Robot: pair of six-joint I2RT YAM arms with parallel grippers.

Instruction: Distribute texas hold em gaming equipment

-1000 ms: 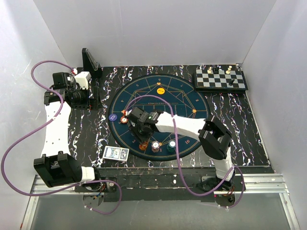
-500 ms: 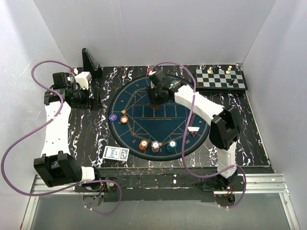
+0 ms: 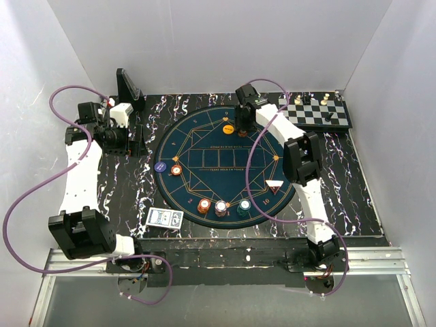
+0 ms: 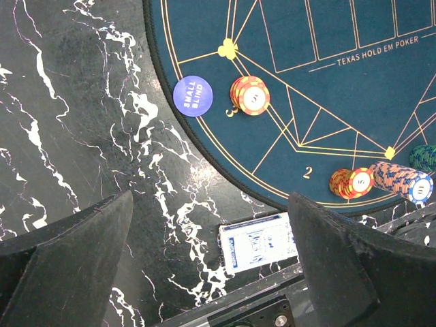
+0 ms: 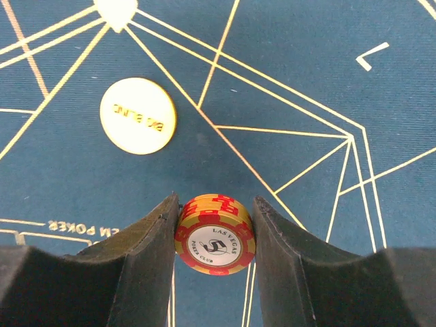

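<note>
One chip stack sits clamped in the right gripper near the mat's far edge; lower it flat before releasing. Left gripper gapes empty.

The black marbled worktop carries a round blue mat under the right tool, with a chessboard just right of it. Playing cards lie base-side of the left tool.

R fingers carried chip stack across mat.
</note>
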